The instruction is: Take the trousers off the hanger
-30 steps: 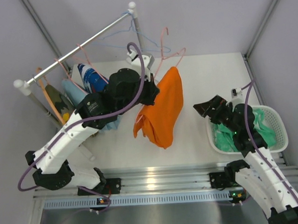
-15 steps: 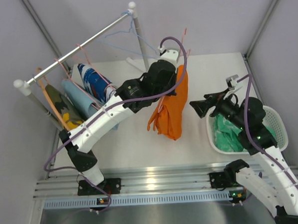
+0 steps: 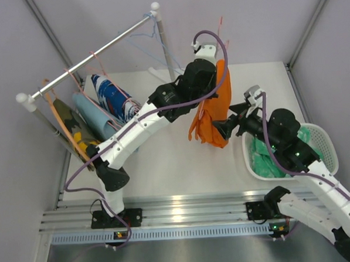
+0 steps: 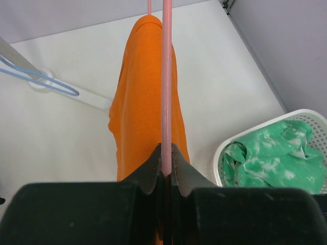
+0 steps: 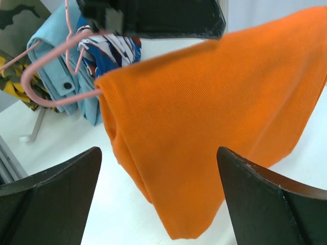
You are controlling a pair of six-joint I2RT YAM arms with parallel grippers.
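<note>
The bright orange trousers [image 3: 212, 114] hang folded over a pink hanger [image 3: 220, 32] above the table. My left gripper [image 4: 166, 155] is shut on the hanger's thin pink wire [image 4: 166, 76], and the orange cloth [image 4: 140, 102] drops below it. My right gripper [image 3: 223, 126] stands open beside the trousers' lower end. In the right wrist view its fingers [image 5: 61, 178] sit wide apart on either side of the orange cloth [image 5: 204, 117] without touching it. The mint green trousers [image 3: 279, 158] lie in a white basket [image 3: 327, 136].
A clothes rail [image 3: 94, 53] at the back left carries blue-and-white patterned trousers [image 3: 108, 90], light blue trousers [image 3: 89, 112] and camouflage trousers [image 3: 69, 122] on hangers. A bare blue hanger [image 3: 138, 42] hangs near the rail's upright post [image 3: 164, 43]. The basket stands at the right table edge.
My left arm has carried the hanger and the orange trousers to the right and farther back. My right gripper has swung left from over the basket to the trousers' lower end.
</note>
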